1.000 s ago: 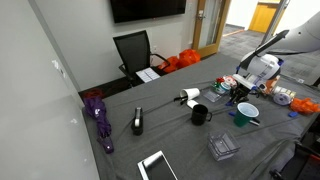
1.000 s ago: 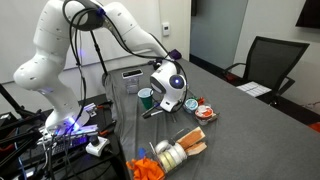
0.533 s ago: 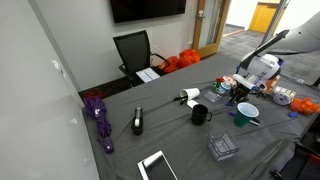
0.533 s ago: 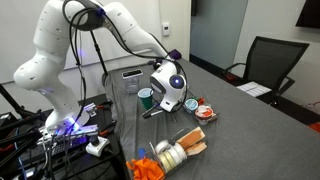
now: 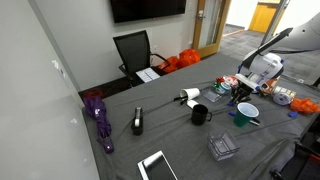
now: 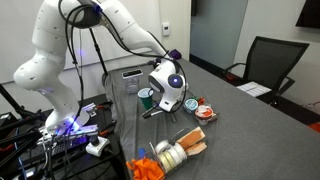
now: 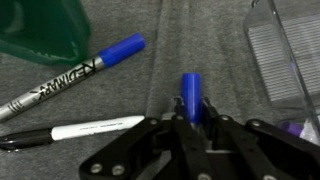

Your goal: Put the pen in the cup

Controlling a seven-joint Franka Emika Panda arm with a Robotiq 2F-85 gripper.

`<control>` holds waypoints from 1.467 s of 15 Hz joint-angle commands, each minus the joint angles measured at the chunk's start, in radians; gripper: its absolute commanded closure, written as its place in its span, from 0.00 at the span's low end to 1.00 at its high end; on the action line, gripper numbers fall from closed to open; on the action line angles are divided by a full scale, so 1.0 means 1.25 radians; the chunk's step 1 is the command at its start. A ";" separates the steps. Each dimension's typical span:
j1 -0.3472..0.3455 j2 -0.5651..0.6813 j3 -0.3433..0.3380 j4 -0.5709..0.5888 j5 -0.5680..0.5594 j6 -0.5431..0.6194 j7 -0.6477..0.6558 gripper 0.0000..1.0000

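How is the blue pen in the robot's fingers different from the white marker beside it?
The pen is blue; the white marker has a white body and a black cap. The pen sits between the fingers of the gripper, pointing up the wrist view; the white marker lies sideways, untouched, on the table. Both are thin writing tools.

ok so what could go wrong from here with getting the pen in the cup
1. The fingers seem to grip the pen over only a short stretch, so it may swing or slip when lifted.
2. The blue-capped marker and the white marker lie on the side toward the cup; a low sweep could knock them.
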 commanded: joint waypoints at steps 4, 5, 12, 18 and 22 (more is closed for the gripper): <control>-0.006 -0.095 -0.012 -0.083 0.019 -0.045 -0.082 0.95; -0.007 -0.108 -0.013 -0.094 0.020 -0.053 -0.092 0.95; -0.006 -0.221 -0.028 -0.168 0.025 -0.122 -0.130 0.95; -0.007 -0.315 -0.045 -0.221 0.032 -0.205 -0.154 0.95; -0.013 -0.378 -0.070 -0.256 0.000 -0.292 -0.170 0.95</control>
